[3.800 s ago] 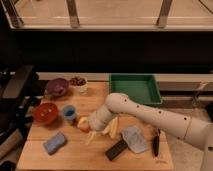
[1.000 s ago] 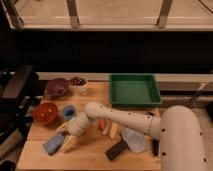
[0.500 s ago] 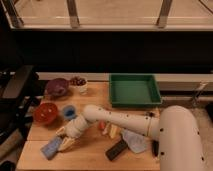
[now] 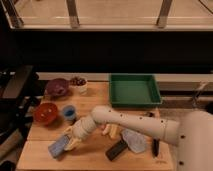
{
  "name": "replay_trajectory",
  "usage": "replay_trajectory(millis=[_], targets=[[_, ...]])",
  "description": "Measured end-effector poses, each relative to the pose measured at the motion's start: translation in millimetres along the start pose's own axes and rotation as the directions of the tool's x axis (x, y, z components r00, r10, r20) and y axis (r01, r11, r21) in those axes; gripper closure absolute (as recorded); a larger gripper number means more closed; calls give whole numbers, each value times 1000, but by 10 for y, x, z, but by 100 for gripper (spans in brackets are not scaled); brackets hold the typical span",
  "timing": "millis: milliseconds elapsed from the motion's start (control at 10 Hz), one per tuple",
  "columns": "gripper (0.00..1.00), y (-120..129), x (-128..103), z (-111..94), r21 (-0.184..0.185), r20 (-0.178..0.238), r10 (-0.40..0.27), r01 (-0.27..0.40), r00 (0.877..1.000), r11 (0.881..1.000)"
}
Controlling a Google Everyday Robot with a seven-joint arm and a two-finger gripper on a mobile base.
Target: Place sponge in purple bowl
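1. Camera view, the sponge: the sponge [image 4: 58,147] is tilted, one end raised above the wooden table [image 4: 95,159], near the front left corner. It has not been fully lifted.
2. Camera view, the gripper: the gripper [image 4: 71,140] is low at the sponge's right end, touching it. It is clamped on the sponge.
3. Camera view, the goal: the purple bowl [image 4: 56,88] sits at the back left, well apart from the sponge. The red bowl [image 4: 46,113] and blue cup [image 4: 69,113] stand between them.
4. Progress, as a judgement: the task looks to be at the grasping stage. The lift, the carry past the red bowl and the release all appear left to do.
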Motion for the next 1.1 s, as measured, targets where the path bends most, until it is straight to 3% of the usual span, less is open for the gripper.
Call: replay_trajectory(millis=[300, 600, 800, 1100], targets=[[100, 99, 115, -669, 51, 4, 67, -67, 998, 996], [100, -65, -88, -1271, 97, -30, 82, -79, 996, 992], [100, -410, -195, -1594, 110, -70, 79, -71, 994, 991], [100, -872, -252, -1808, 104, -92, 67, -57, 993, 993]])
